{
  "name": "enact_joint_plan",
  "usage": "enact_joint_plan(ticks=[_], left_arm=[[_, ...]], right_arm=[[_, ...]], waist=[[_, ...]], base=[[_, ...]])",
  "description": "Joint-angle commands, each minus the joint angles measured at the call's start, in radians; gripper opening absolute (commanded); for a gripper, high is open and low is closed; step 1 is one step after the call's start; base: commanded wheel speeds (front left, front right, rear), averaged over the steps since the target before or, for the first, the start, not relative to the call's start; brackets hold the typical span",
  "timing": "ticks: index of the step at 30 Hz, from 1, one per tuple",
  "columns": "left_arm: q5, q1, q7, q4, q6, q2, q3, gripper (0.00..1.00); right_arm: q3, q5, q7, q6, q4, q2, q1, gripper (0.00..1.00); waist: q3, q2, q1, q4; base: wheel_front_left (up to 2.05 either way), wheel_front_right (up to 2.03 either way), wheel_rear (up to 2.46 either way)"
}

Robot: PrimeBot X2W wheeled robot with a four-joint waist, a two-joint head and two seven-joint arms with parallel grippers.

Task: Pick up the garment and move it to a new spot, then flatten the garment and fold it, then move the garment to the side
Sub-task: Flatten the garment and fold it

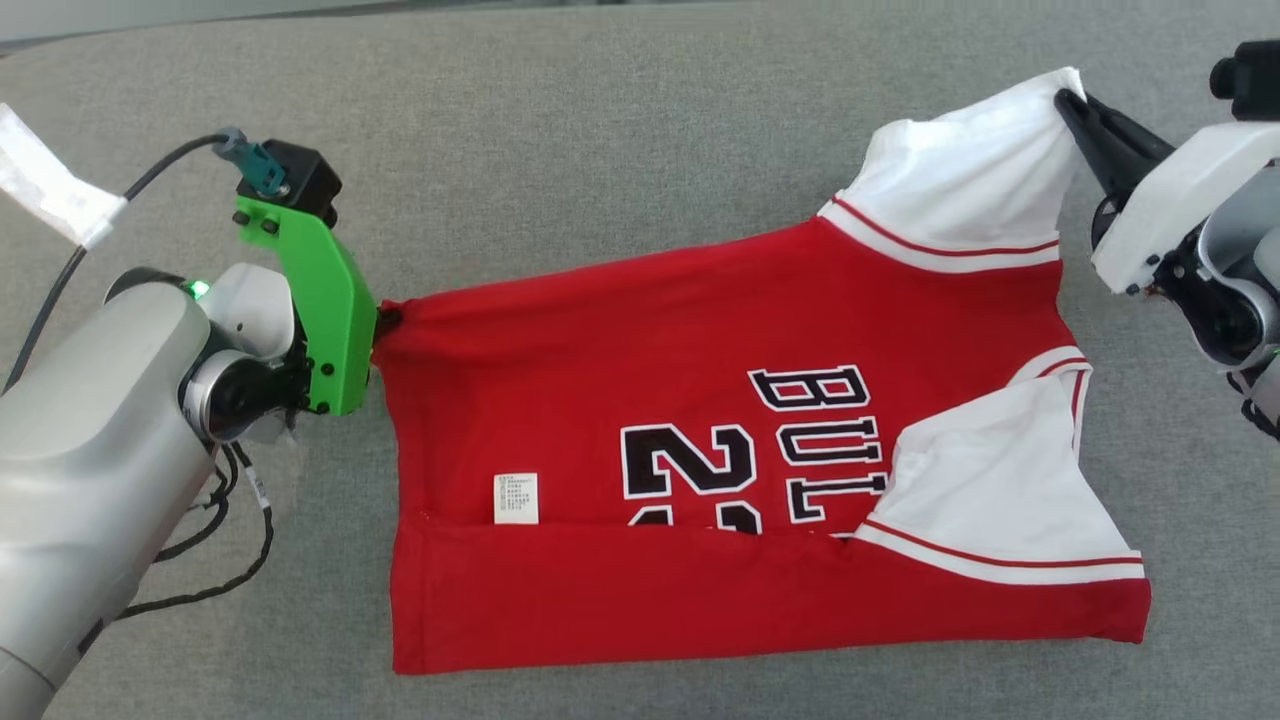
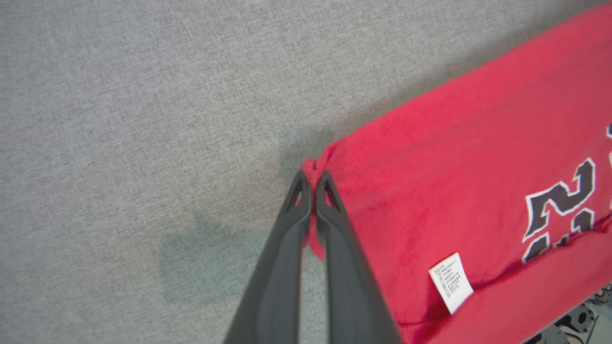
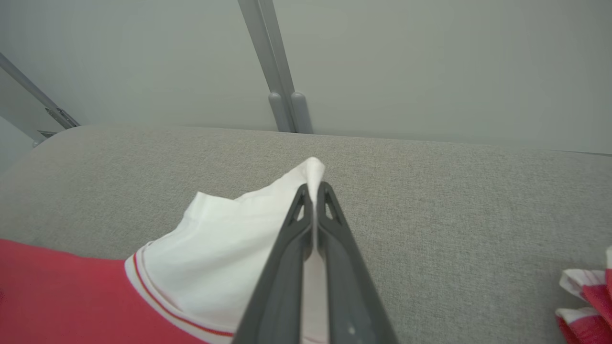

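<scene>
The garment (image 1: pixel 640 400) lies spread across the middle of the grey cushion (image 1: pixel 600 150), its near edge turned up over the lettering. The left gripper (image 2: pixel 311 184) pinches the red hem corner at the far left. The right gripper (image 3: pixel 313 191) is pressed shut on the tip of the far white sleeve (image 1: pixel 960 170) at the right. For a clean fold, I would raise both corners together, hold that edge taut and level, and avoid dragging the near fold.

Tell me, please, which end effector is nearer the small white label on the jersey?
Left. The left end effector pinches a red corner of the garment near the label; the right end effector grips the far white sleeve tip.
</scene>
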Motion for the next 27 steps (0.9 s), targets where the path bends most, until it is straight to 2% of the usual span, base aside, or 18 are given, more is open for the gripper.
enact_joint_plan(ticks=[1, 13, 20, 27], left_arm=[[-0.008, 0.027, 0.007, -0.001, -0.005, 0.014, -0.005, 0.0], [-0.047, 0.116, 0.078, -0.057, -0.005, 0.063, -0.042, 0.0], [-0.07, 0.157, 0.141, -0.109, 0.014, 0.085, -0.064, 0.0], [-0.084, 0.186, 0.175, -0.152, 0.035, 0.111, -0.076, 0.0]], right_arm=[[0.012, 0.018, -0.018, -0.001, -0.021, -0.015, 0.025, 0.0], [0.148, 0.1, -0.052, -0.001, -0.227, -0.142, 0.14, 0.0], [0.228, 0.151, 0.004, -0.001, -0.323, -0.214, 0.187, 0.0], [0.292, 0.168, 0.062, -0.001, -0.378, -0.252, 0.216, 0.0]], waist=[[-0.048, -0.0001, 0.0, -0.018], [-0.123, -0.0001, 0.0, -0.04], [-0.132, -0.0001, 0.0, -0.049], [-0.15, -0.0001, 0.0, -0.054]], base=[[0.0, 0.0, 0.0], [0.0, 0.0, 0.0], [0.0, 0.0, 0.0], [0.0, 0.0, 0.0]])
